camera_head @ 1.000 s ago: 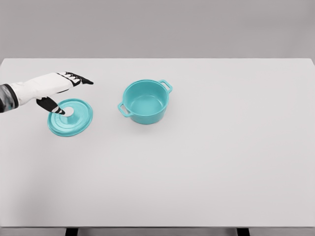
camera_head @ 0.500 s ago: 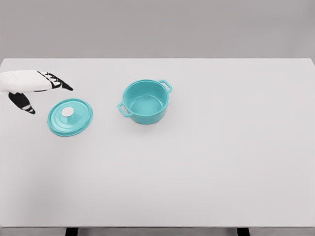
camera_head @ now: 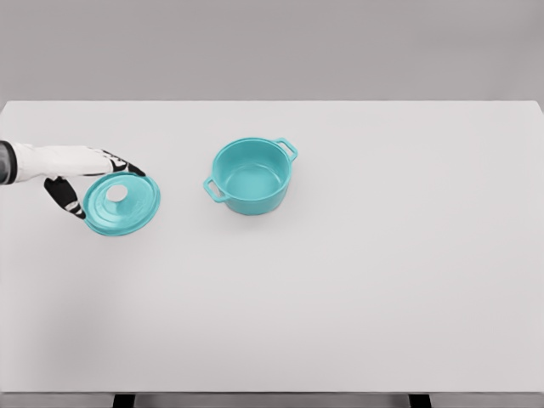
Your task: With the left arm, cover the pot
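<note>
In the head view, we see the lid [camera_head: 121,204] lying flat on the white table [camera_head: 357,280], at the left side, with its pale knob [camera_head: 116,194] up. The pot [camera_head: 252,175] stands open and upright near the middle, well apart from the lid, with one handle at the lower left and one at the upper right.

Our left hand [camera_head: 81,174] comes in from the left edge and sits at the lid's left rim. The dark fingers [camera_head: 127,165] reach over the far rim and the thumb [camera_head: 66,195] is just beside the near-left rim. Whether they already grip the lid, we cannot tell. The right arm does not show.

We judge the lid to be stiff, smooth and rather slippery, probably with some weight like enamelled iron. A grip on the thin rim may slide; the knob in the middle seems the safer place to hold, and it keeps the lid level over the pot.
</note>
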`<action>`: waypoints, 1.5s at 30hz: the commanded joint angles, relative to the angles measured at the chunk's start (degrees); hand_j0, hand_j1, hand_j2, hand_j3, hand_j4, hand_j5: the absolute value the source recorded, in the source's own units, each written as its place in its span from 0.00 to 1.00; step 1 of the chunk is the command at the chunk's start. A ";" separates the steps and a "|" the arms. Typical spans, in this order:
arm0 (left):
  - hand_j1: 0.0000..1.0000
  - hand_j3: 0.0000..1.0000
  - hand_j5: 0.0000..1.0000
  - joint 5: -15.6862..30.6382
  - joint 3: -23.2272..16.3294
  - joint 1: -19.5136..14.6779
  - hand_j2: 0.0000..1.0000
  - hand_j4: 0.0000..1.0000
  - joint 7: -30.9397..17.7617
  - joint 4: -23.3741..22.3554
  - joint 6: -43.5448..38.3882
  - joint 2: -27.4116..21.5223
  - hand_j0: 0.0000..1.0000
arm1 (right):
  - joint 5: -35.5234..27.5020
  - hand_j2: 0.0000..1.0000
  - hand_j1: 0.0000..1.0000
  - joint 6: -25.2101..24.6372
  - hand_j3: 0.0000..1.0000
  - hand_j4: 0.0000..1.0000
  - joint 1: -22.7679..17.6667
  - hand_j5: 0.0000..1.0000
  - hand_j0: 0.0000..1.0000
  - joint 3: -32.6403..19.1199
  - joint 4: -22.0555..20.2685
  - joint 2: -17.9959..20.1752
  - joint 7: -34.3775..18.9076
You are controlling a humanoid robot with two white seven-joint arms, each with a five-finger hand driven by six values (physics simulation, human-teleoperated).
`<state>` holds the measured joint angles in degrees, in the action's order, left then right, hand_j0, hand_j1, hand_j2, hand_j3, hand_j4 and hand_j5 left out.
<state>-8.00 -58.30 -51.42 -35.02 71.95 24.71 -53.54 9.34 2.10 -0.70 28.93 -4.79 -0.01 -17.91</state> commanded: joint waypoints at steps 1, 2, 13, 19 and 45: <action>0.94 0.94 0.94 0.18 -0.59 0.00 0.94 0.94 0.02 -0.05 -0.27 0.28 0.94 | -0.02 1.00 1.00 0.01 1.00 1.00 0.00 1.00 1.00 -0.01 0.04 0.01 -0.02; 0.93 0.93 0.93 0.18 -0.59 0.00 0.93 0.93 0.02 -0.05 -0.27 0.37 0.93 | -0.02 1.00 1.00 0.01 1.00 1.00 0.00 1.00 1.00 -0.01 0.04 0.01 -0.02; 0.86 0.86 0.86 0.09 -1.29 0.00 0.86 0.86 0.02 -0.58 -0.45 1.86 0.86 | -0.02 1.00 1.00 0.01 1.00 1.00 0.00 1.00 1.00 -0.01 -0.05 0.01 -0.02; 0.76 0.76 0.76 0.09 -1.29 0.00 0.76 0.76 0.02 -1.46 -0.45 1.86 0.76 | -0.02 1.00 1.00 0.01 1.00 1.00 0.09 1.00 1.00 -0.01 0.04 0.01 -0.02; 0.75 0.75 0.75 -2.10 -1.29 -0.44 0.75 0.75 0.02 -5.77 -0.45 4.94 0.75 | -0.02 1.00 1.00 0.01 1.00 1.00 0.00 1.00 1.00 -0.01 0.04 0.01 -0.02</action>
<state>-10.21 -59.65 -51.86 -35.01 66.36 24.34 -48.64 9.33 2.10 -0.70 28.92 -4.77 -0.01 -17.91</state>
